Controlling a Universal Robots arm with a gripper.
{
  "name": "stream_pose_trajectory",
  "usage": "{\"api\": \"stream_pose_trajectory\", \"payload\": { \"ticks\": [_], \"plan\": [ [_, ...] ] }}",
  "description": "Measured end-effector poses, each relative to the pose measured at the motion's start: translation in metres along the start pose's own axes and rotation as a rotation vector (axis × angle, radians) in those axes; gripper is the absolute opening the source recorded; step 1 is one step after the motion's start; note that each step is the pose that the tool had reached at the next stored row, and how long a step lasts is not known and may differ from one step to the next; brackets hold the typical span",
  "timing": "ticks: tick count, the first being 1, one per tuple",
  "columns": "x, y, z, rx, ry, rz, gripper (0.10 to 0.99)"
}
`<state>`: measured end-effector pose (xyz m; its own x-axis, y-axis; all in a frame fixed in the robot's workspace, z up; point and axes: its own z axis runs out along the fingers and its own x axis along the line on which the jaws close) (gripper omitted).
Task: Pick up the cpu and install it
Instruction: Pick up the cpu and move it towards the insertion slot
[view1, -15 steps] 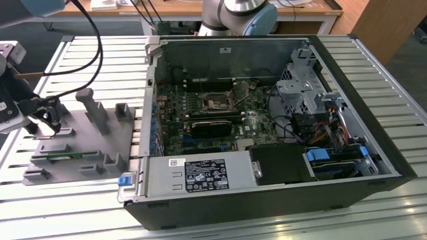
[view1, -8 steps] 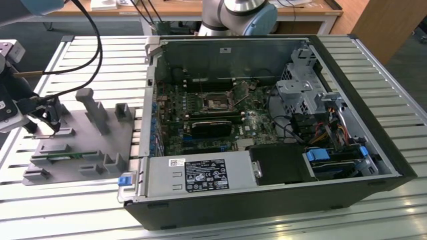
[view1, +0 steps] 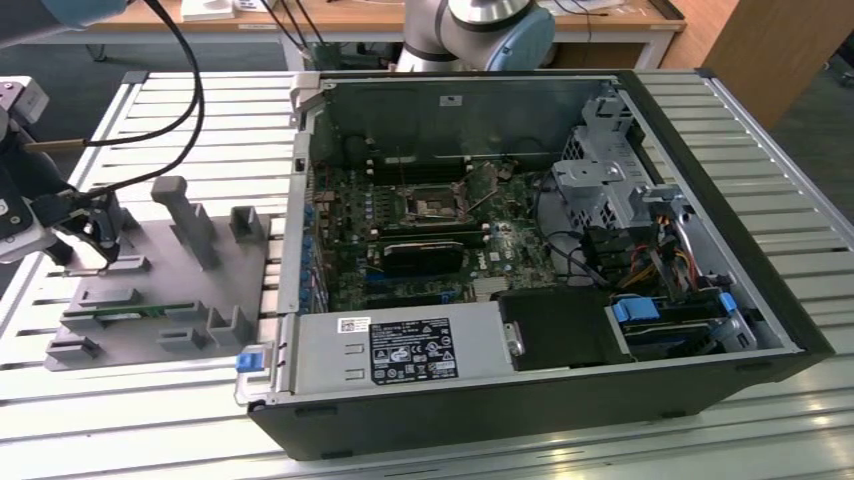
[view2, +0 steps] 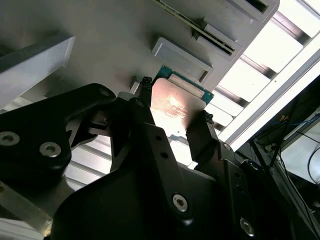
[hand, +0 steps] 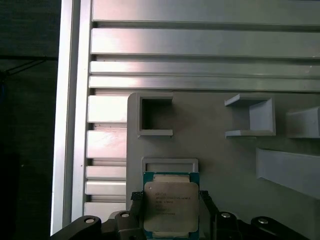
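Your black two-fingered gripper (hand: 171, 206) had its jaws drawn in to the width of the chip. Its fingers (hand: 135, 200) pressed against two opposite edges of the cpu (hand: 171, 205), a small flat square chip with a silvery-grey metal lid and a thin green rim. In the second wrist view the same hold showed, with the cpu (view2: 176, 106) flanked tightly on both sides. The chip sat over the shallow rectangular holder at the edge of the pale grey moulded fixture plate (hand: 230, 165), and I could not tell whether it had cleared that holder or rested in it. Around the plate lay the slatted aluminium table (hand: 200, 40). In the exterior view you had the gripper (view1: 91, 240) at the left end of the fixture plate (view1: 187, 290), where a long green memory stick (view1: 114, 312) lay in its slot. It stood well apart from the open black computer case (view1: 747, 300) to the exterior view's right. The square socket (view1: 434, 206) on the motherboard inside that case appeared open, with no chip in it. By my judgement you had the grasp made, while the carry across and the seating in the socket were not yet done.
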<state>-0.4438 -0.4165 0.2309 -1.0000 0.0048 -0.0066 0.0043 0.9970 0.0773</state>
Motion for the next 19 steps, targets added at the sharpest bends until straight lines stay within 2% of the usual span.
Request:
{"api": "stream_pose_trajectory", "payload": {
  "ticks": [19],
  "plan": [
    [0.0000, 0.0010, -0.0053, 0.000, 0.0001, 0.000, 0.529]
  ]
}}
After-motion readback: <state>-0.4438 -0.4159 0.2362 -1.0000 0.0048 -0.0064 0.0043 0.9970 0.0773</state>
